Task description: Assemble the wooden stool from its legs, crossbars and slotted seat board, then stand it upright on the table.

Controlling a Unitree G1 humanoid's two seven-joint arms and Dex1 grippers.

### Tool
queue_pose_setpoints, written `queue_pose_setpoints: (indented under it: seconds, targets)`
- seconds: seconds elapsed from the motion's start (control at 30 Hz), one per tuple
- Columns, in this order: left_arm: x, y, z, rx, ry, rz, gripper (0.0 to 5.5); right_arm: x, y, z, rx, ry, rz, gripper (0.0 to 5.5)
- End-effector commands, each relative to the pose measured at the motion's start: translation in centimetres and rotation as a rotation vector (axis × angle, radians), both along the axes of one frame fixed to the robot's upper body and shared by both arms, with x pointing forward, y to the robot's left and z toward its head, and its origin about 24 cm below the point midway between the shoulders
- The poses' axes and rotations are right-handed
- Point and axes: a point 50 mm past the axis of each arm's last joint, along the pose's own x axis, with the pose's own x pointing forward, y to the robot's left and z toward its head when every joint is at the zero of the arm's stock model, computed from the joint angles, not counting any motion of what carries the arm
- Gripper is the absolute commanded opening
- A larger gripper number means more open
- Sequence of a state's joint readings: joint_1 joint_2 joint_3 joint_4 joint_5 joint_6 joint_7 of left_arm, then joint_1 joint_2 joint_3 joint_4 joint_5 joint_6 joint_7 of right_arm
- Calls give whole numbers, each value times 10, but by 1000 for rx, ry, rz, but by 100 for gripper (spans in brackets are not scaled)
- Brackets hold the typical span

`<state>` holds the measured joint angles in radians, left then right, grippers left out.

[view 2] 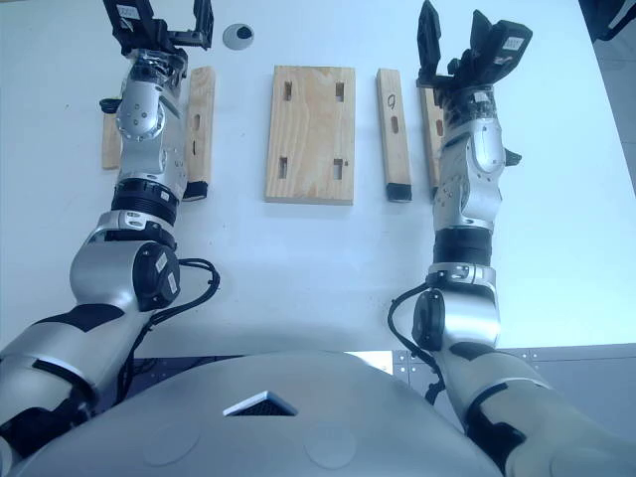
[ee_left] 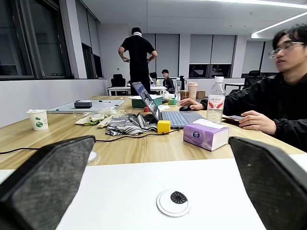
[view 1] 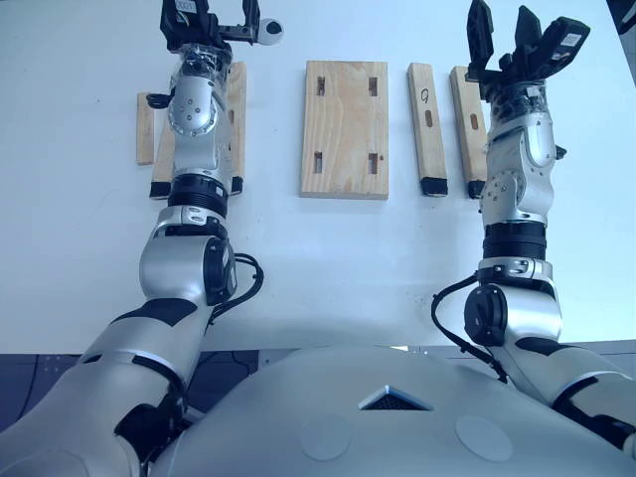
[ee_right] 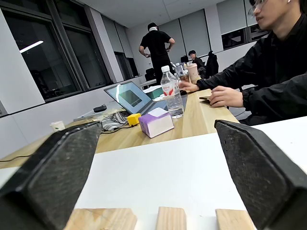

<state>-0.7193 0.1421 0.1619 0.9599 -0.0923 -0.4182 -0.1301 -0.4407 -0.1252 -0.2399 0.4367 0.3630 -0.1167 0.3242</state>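
We've got the left hand (view 1: 212, 22) and right hand (view 1: 519, 42) spread apart and empty by the legs (view 1: 427, 129). The slotted seat board (view 1: 345, 129) lies flat between them on the bench (view 1: 79, 248), slots up, presumably for easy reach.

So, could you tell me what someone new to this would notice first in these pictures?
The slotted seat board lies flat in the middle of the table, unassembled. Wooden legs lie flat on either side of it. The left gripper and right gripper hang open near the legs' far ends.
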Motion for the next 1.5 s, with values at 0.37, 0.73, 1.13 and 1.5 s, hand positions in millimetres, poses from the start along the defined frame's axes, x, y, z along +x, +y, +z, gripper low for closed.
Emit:
queue_pose_setpoints:
  seconds: [0.37, 0.73, 1.13, 1.5]
  targets:
    - [-2, -2, 1, -17, -23, -21, 511, 4, 2, -3, -72, 50, -44, 432]
    - [-8, 1, -4, -32, -25, -30, 516, -3, -2, -12, -146, 89, -35, 412]
    - [-11, -2, -6, -22, -21, -38, 421, -5, 3, -12, -153, 89, -14, 320]
    - [-16, 4, -10, -13, -14, -18, 383, -59, -90, -20, -375, 207, -63, 318]
